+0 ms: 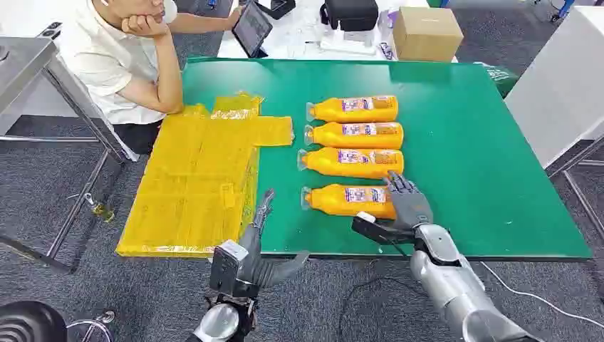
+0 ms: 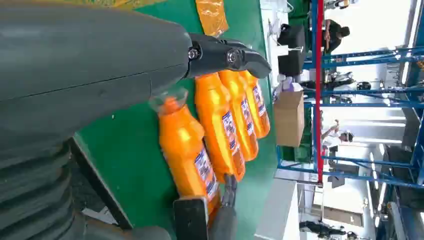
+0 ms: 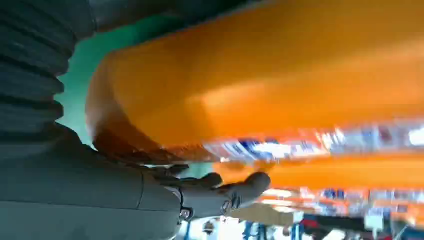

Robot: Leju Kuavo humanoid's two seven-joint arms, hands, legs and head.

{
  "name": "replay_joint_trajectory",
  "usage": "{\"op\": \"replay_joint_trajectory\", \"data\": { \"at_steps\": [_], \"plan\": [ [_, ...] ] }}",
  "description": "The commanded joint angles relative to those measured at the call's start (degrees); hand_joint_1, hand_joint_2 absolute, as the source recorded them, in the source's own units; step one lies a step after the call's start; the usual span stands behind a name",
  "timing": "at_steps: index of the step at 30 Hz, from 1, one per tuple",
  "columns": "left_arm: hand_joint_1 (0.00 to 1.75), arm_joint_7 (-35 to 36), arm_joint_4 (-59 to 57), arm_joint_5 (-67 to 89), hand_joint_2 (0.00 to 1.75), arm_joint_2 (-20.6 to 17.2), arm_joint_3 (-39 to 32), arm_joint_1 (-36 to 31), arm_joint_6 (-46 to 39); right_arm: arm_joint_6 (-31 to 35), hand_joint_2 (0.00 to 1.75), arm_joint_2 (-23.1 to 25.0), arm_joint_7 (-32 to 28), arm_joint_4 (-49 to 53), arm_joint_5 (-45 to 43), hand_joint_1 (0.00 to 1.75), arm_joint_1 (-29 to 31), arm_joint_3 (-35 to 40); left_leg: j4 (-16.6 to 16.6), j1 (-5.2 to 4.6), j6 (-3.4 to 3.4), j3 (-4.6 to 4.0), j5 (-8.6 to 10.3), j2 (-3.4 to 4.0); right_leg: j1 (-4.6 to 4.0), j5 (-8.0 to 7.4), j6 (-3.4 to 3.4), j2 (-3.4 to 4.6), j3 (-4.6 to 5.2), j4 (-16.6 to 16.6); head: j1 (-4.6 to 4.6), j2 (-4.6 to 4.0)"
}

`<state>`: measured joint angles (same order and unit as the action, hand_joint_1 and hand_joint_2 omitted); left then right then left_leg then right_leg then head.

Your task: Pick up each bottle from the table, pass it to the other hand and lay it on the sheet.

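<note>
The right robot hand [image 1: 404, 203] closes over the base of the nearest orange bottle [image 1: 347, 200], which lies on the green table [image 1: 470, 157]; whether the grip is complete cannot be told. The left robot hand [image 1: 262, 235] waits open and empty beside the yellow sheet [image 1: 196, 178]. Next, apparently, comes a lift and handover. Three more bottles [image 1: 352, 135] lie beyond. A seated person [image 1: 125, 57] leans at the far corner.

Four bottles [image 1: 352, 146] are laid in a row on the table [image 1: 484, 164]; the sheet [image 1: 199, 185] is spread at their nine o'clock.
</note>
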<state>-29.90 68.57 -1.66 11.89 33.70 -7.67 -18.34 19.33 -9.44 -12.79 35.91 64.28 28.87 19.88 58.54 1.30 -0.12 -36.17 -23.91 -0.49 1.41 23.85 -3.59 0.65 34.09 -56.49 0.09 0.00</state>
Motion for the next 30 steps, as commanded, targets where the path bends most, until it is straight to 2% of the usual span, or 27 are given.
{"op": "replay_joint_trajectory", "data": {
  "at_steps": [1, 3, 8, 14, 18, 19, 21, 22, 24, 25, 26, 30],
  "plan": [
    [0.0, 0.5, -2.69, 0.07, 1.75, -0.28, 0.66, -1.57, 0.39, -4.33, 1.75, -3.32, 2.05, -4.34, -0.5, 1.75, 2.36, 7.66, -0.06, -0.01, 0.1, 0.2, 0.01, -0.15, -0.04, 0.04, 0.14, -0.23, -0.3, 0.09, 0.02, 0.0],
    [0.0, 0.52, -2.69, 0.13, 1.75, -0.3, 0.65, -1.58, 0.41, -4.7, 1.75, -3.28, 1.65, -4.17, -1.5, 1.75, 2.12, 7.19, -0.04, 0.01, 0.08, 0.2, 0.01, -0.18, -0.04, 0.04, 0.11, -0.23, -0.3, 0.09, 0.02, 0.0],
    [0.0, 0.52, -2.57, 0.39, 1.75, -0.5, 0.82, -1.5, 1.3, -12.59, 1.75, -3.5, -4.36, -0.31, -13.68, 1.75, -0.62, 3.38, -0.05, 0.02, 0.08, 0.25, 0.0, -0.2, -0.06, 0.05, 0.13, -0.29, -0.38, 0.11, 0.02, 0.0],
    [0.0, 0.47, -2.5, 0.43, 1.75, -0.48, 0.77, -1.47, 1.37, -12.95, 1.75, -3.45, -5.29, 1.12, -15.91, 1.75, -1.45, 3.14, -0.12, 0.04, 0.11, 0.45, 0.0, -0.19, -0.09, 0.05, 0.18, -0.33, -0.56, 0.19, 0.02, 0.0],
    [0.0, 1.21, -2.85, -2.1, 1.75, 0.26, -0.87, -1.12, 0.56, -16.33, 1.75, -0.92, -11.32, 9.58, -28.48, 1.75, -6.19, -1.17, -0.11, 0.07, 0.07, 0.46, 0.0, -0.11, -0.11, 0.02, 0.17, -0.23, -0.52, 0.17, 0.02, 0.0],
    [0.0, 1.77, -2.97, -4.84, 1.75, 0.73, -1.89, -0.92, 0.65, -15.89, 1.75, -0.26, -11.34, 13.23, -30.13, 1.73, -7.91, -1.03, -0.12, 0.06, 0.08, 0.47, 0.01, -0.12, -0.12, 0.02, 0.2, -0.26, -0.54, 0.19, 0.02, 0.0],
    [0.0, 2.89, -2.94, -11.18, 1.75, 1.35, -3.89, -0.7, 1.12, -10.15, 1.75, 3.17, -15.12, 19.58, -32.81, 1.75, -11.09, -2.24, -0.1, 0.1, 0.05, 0.46, -0.03, 0.0, -0.14, 0.01, 0.15, -0.11, -0.51, 0.17, 0.04, 0.0],
    [0.0, 4.34, -2.72, -15.76, 1.75, 1.41, -4.68, -0.52, 2.05, -6.87, 1.75, 4.71, -15.25, 24.56, -32.74, 1.71, -13.13, -1.09, -0.14, 0.1, 0.06, 0.54, -0.06, 0.09, -0.16, 0.02, 0.22, -0.05, -0.56, 0.2, 0.04, 0.0],
    [0.0, 6.36, -2.1, -21.43, 1.75, 0.74, -4.77, -0.38, 5.37, -3.87, 1.75, 5.9, -14.62, 27.93, -32.15, 1.69, -14.41, 1.66, -0.12, 0.1, 0.03, 0.51, -0.09, 0.21, -0.16, 0.02, 0.22, 0.1, -0.48, 0.11, 0.04, 0.0],
    [0.0, 6.92, -1.71, -22.93, 1.75, 0.57, -4.73, -0.17, 6.25, -2.41, 1.75, 6.43, -14.14, 28.34, -31.47, 1.73, -14.52, 2.51, -0.14, 0.08, 0.03, 0.52, -0.12, 0.25, -0.14, 0.06, 0.28, 0.11, -0.47, 0.07, 0.0, 0.0],
    [0.0, 7.27, -1.21, -24.77, 1.75, 0.1, -4.23, -0.08, 7.11, -0.94, 1.75, 6.72, -13.98, 28.25, -31.71, 1.66, -14.38, 3.58, -0.12, 0.07, 0.03, 0.51, -0.15, 0.29, -0.13, 0.08, 0.3, 0.14, -0.43, 0.03, 0.02, 0.0],
    [0.0, 8.16, -0.08, -29.63, 1.75, -0.59, -3.34, 0.02, 9.87, -0.42, 1.75, 8.22, -14.01, 25.67, -34.22, 1.66, -12.65, 6.89, -0.04, 0.05, 0.05, 0.14, -0.06, 0.06, -0.09, 0.08, 0.14, -0.05, -0.14, -0.05, 0.0, 0.0]
  ]
}}
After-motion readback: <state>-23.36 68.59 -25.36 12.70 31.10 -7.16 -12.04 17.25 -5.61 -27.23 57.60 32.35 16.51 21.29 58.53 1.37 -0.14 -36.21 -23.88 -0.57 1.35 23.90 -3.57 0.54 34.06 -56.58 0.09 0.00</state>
